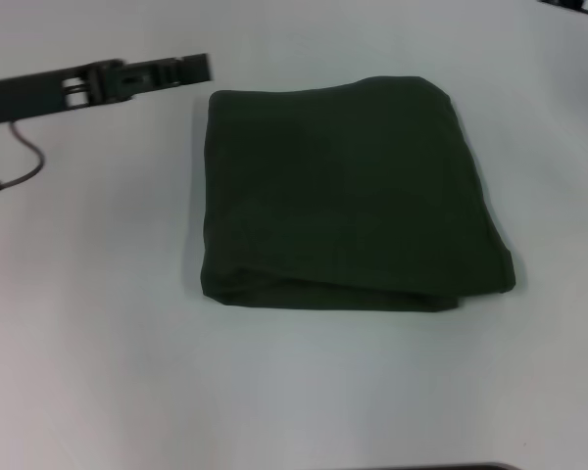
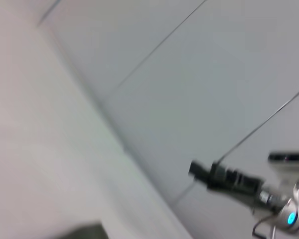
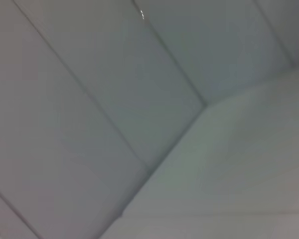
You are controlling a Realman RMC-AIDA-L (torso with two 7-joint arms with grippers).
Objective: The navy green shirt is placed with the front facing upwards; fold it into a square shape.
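The navy green shirt (image 1: 348, 191) lies folded into a rough square in the middle of the white table (image 1: 98, 323), plain dark side up with no lettering showing. Its layered edges show along the near side. My left gripper (image 1: 198, 68) is stretched out level above the table, just off the shirt's far left corner and not touching it. In the left wrist view, my right gripper (image 2: 195, 169) shows far off, raised on its arm and away from the cloth. A dark patch that may be the shirt (image 2: 84, 232) sits at that view's edge.
A thin dark cable (image 1: 24, 162) loops under the left arm at the far left. A dark shape (image 1: 576, 4) shows at the top right corner. The right wrist view shows only pale panels and table surface.
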